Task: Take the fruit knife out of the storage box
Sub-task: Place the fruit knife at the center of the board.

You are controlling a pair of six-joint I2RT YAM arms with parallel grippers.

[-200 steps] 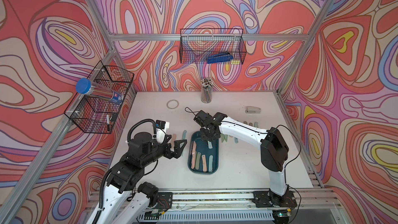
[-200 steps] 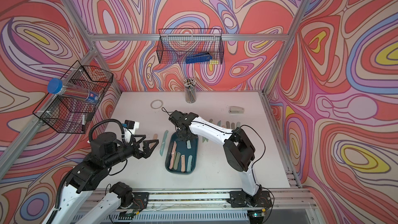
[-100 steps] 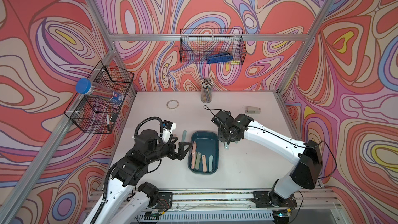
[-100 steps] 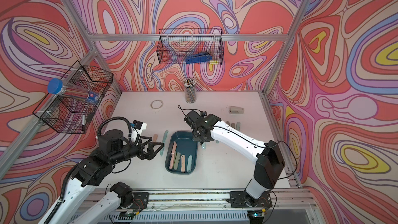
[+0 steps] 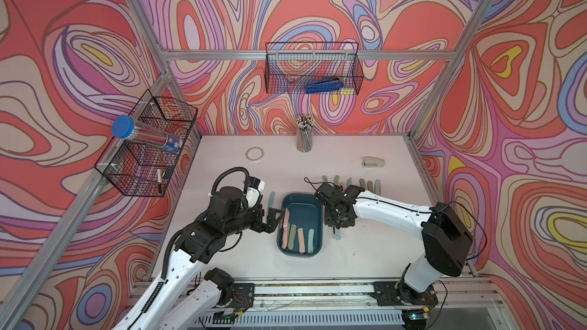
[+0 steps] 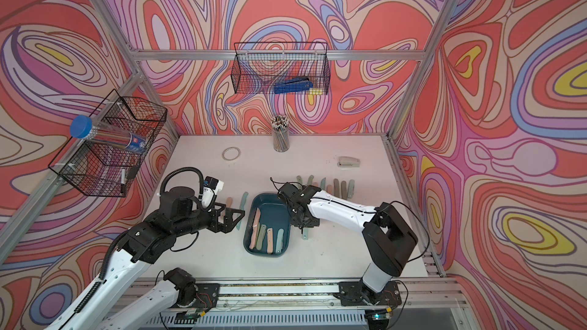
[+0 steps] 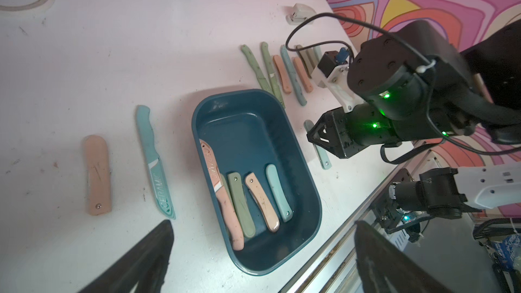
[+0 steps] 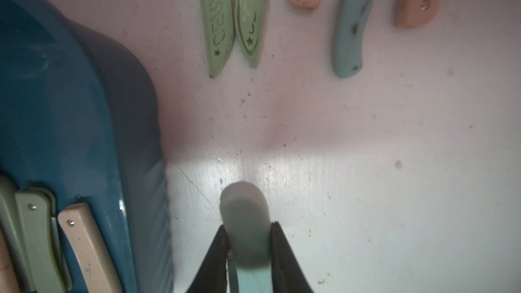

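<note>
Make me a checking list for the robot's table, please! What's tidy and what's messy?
Surface: white table, scuffed and speckled; no spills seen.
Job's things: teal storage box with several knives inside; pale blue knife out, beside the box; row of knives on the table, two loose knives on the box's other side.
Clutter: tape ring, pencil cup, stapler, all near the back.
Pincers: right pincer shut on the pale blue knife; left pincer open, empty, beside the box.
Cables: black hose loops over the left arm; thin wire at the right wrist.
Surroundings: swirly walls; side basket holds a blue-capped tube; back basket holds a blue tool.
</note>
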